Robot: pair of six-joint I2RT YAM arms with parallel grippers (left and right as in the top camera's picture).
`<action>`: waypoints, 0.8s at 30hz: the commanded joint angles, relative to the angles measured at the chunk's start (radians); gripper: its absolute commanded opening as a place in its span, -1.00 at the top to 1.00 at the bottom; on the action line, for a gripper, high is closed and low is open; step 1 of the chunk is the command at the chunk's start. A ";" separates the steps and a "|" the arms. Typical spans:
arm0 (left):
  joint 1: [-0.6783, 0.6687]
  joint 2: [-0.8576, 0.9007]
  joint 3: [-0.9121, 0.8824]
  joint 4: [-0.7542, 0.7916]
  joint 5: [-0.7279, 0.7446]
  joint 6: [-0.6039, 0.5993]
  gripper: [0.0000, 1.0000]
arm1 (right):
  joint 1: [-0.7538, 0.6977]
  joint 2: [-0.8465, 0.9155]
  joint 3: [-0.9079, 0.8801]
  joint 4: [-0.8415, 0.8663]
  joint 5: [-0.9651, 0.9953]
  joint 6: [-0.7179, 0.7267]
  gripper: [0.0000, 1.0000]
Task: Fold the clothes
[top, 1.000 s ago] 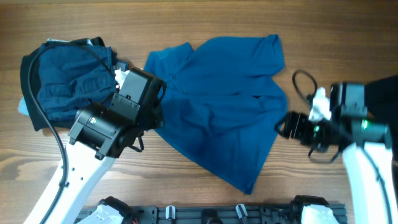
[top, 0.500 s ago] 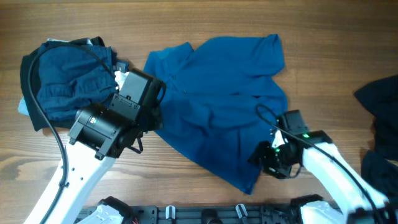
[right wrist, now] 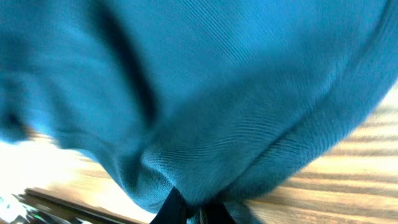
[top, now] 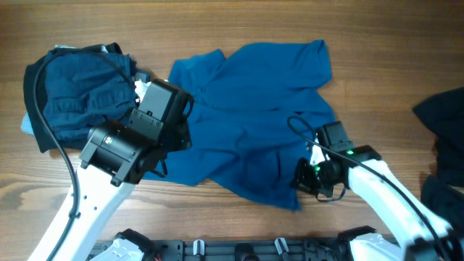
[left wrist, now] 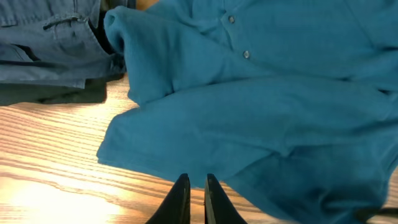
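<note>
Your right gripper (right wrist: 193,211) is clamping the five-o'clock hem corner of the medium-blue short-sleeved polo shirt (top: 254,109). Your left gripper (left wrist: 194,186) is hovering narrow and empty; folding is barely starting.

polo shirt (top: 254,116): medium blue, plain
folded garment (top: 76,90): dark navy
garment at right edge (top: 442,109): black
table (top: 377,43): brown wood grain

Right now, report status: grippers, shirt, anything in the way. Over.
Right gripper shut on blue polo shirt corner. Left gripper near-closed above shirt, grip unclear. Navy pile beside sleeve.
</note>
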 commanded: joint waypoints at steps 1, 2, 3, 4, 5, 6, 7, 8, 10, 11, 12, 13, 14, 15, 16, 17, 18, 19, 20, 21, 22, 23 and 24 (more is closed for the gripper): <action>0.008 0.000 -0.001 -0.064 -0.005 0.041 0.44 | -0.025 -0.167 0.117 -0.052 0.129 0.009 0.91; 0.008 0.001 -0.003 -0.100 -0.005 0.037 0.06 | -0.038 -0.208 0.154 -0.104 0.210 0.029 0.92; 0.008 0.002 -0.005 -0.136 -0.005 0.008 -0.14 | -0.050 -0.232 0.177 -0.141 0.275 0.053 0.91; 0.008 0.002 -0.011 -0.165 -0.002 -0.036 -0.25 | -0.068 -0.257 0.201 -0.181 0.343 0.074 0.91; 0.008 0.002 -0.025 -0.178 0.011 -0.058 -0.32 | -0.091 -0.276 0.220 -0.213 0.388 0.087 0.91; 0.008 0.002 -0.040 -0.182 0.024 -0.066 -0.34 | -0.113 -0.287 0.231 -0.229 0.403 0.085 0.91; 0.008 0.002 -0.058 -0.180 0.049 -0.066 -0.34 | -0.135 -0.294 0.238 -0.241 0.407 0.082 0.91; 0.008 0.003 -0.086 -0.171 0.084 -0.066 -0.34 | -0.164 -0.296 0.240 -0.250 0.410 0.077 0.91; 0.008 0.003 -0.174 -0.146 0.128 -0.074 -0.38 | -0.224 -0.288 0.240 -0.254 0.414 0.047 0.91; 0.008 0.004 -0.222 -0.134 0.134 -0.093 -0.45 | -0.242 -0.286 0.240 -0.249 0.420 0.034 0.91; 0.008 0.004 -0.259 -0.127 0.138 -0.113 -0.50 | -0.259 -0.286 0.240 -0.244 0.431 0.030 0.92; 0.008 0.004 -0.296 -0.117 0.143 -0.131 -0.54 | -0.281 -0.286 0.240 -0.237 0.443 0.029 0.91; 0.008 0.004 -0.350 -0.090 0.169 -0.145 -0.57 | -0.302 -0.286 0.240 -0.230 0.432 0.028 0.92; 0.008 0.004 -0.394 -0.056 0.210 -0.144 -0.57 | -0.311 -0.286 0.240 -0.222 0.406 0.002 0.92; 0.008 0.004 -0.428 -0.029 0.237 -0.145 -0.57 | -0.312 -0.286 0.240 -0.216 0.392 -0.014 0.92; 0.008 0.004 -0.468 0.003 0.266 -0.145 -0.57 | -0.312 -0.286 0.240 -0.215 0.389 -0.019 0.91; 0.008 0.004 -0.523 0.046 0.306 -0.158 -0.57 | -0.312 -0.286 0.240 -0.215 0.389 -0.020 0.92; 0.008 0.004 -0.565 0.082 0.339 -0.192 -0.57 | -0.312 -0.286 0.240 -0.214 0.389 -0.023 0.91; 0.008 0.004 -0.600 0.117 0.365 -0.204 -0.55 | -0.312 -0.286 0.240 -0.211 0.389 -0.023 0.92; 0.008 0.004 -0.631 0.156 0.383 -0.204 -0.54 | -0.312 -0.286 0.240 -0.208 0.389 -0.023 0.91; 0.008 0.004 -0.668 0.203 0.392 -0.228 -0.53 | -0.312 -0.286 0.240 -0.202 0.389 -0.023 0.92; 0.008 0.005 -0.710 0.249 0.392 -0.257 -0.44 | -0.312 -0.286 0.240 -0.198 0.389 -0.023 0.91; 0.008 0.007 -0.748 0.286 0.391 -0.280 -0.34 | -0.312 -0.286 0.240 -0.197 0.389 -0.023 0.91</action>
